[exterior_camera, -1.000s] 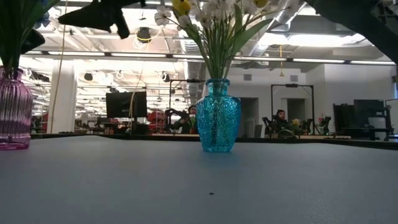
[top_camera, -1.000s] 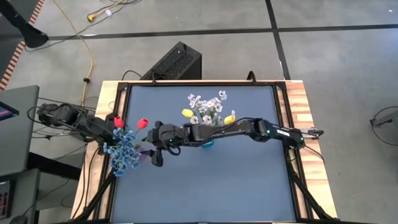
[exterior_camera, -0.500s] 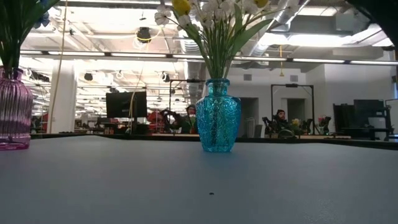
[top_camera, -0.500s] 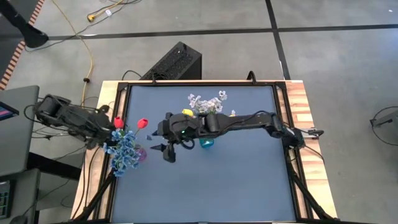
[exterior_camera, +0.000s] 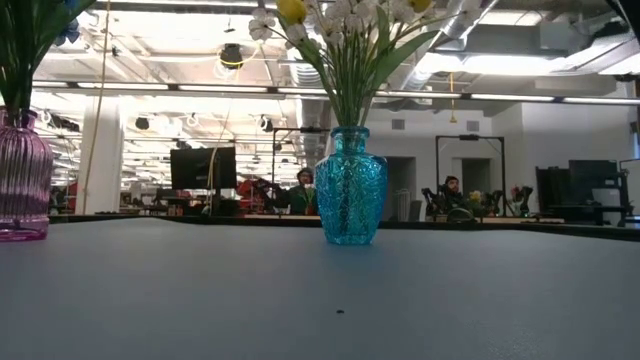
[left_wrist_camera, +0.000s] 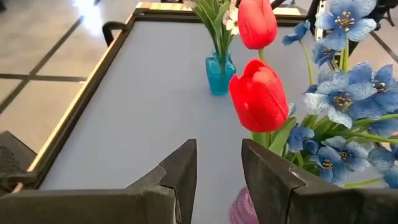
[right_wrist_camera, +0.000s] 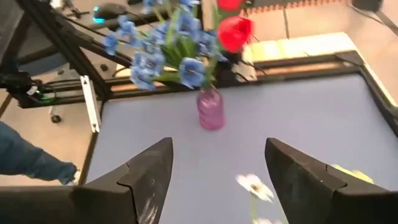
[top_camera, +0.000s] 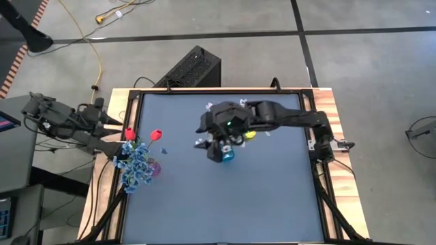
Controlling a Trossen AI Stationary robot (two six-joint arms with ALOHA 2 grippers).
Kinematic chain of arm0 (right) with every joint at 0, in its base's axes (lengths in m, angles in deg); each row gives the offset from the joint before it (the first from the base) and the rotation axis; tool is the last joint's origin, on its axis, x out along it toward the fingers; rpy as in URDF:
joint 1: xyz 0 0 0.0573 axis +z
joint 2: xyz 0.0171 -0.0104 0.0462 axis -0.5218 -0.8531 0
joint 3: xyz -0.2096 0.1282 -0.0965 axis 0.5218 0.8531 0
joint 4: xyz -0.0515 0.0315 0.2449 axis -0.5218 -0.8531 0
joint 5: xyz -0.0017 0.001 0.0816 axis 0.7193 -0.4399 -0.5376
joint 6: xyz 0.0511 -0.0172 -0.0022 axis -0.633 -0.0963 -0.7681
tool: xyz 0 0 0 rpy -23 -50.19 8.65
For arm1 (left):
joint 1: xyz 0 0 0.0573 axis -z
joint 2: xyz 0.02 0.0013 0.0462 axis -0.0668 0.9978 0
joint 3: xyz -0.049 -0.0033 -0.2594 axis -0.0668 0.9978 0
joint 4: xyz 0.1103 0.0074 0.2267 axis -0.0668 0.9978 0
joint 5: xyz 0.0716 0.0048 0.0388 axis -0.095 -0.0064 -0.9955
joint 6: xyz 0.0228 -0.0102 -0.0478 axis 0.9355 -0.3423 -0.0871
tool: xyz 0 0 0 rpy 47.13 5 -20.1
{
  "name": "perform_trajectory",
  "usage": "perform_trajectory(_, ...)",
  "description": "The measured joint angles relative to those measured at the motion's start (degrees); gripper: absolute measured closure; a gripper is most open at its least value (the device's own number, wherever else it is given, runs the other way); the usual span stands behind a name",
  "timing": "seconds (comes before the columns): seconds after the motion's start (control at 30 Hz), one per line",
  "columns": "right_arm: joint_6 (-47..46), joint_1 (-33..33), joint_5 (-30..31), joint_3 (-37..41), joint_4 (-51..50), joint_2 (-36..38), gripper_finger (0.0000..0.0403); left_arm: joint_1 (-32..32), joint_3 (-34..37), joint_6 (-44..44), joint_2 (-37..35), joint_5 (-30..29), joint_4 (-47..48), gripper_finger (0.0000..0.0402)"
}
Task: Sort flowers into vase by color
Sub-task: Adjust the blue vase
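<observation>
A pink vase (top_camera: 154, 167) stands on its base near the table's left edge. Blue flowers (top_camera: 136, 167) and two red tulips (left_wrist_camera: 258, 93) stick into it by their stems. A teal vase (exterior_camera: 350, 185) stands mid-table with white flowers (exterior_camera: 345, 15) and yellow tulips (exterior_camera: 291, 10). In the high view my right arm hides most of them. My right gripper (top_camera: 206, 141) hangs open high above the teal vase, with nothing between its fingers. My left gripper (left_wrist_camera: 217, 174) is open and empty, raised beside the table's left edge and facing the red tulips.
The dark mat (top_camera: 225, 204) is bare from the vases to the near edge. A wooden border (top_camera: 327, 109) and black frame rails run round it. A black box (top_camera: 194, 67) sits on the floor behind the table. People sit at desks in the room beyond (exterior_camera: 450, 190).
My right gripper has risen and drawn back from beside the pink vase toward the table's right, and now hangs over the teal vase. My left gripper has gone up and toward the table's left edge, away from the pink vase. Vases and flowers have stayed put.
</observation>
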Motion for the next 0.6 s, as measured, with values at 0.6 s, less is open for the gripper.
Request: perform_trajectory(0.6,-5.09,4.67,4.51,29.60,7.17,19.15,0.0185,0.04,2.39,0.08,-6.18,-6.88,-5.25,0.0288)
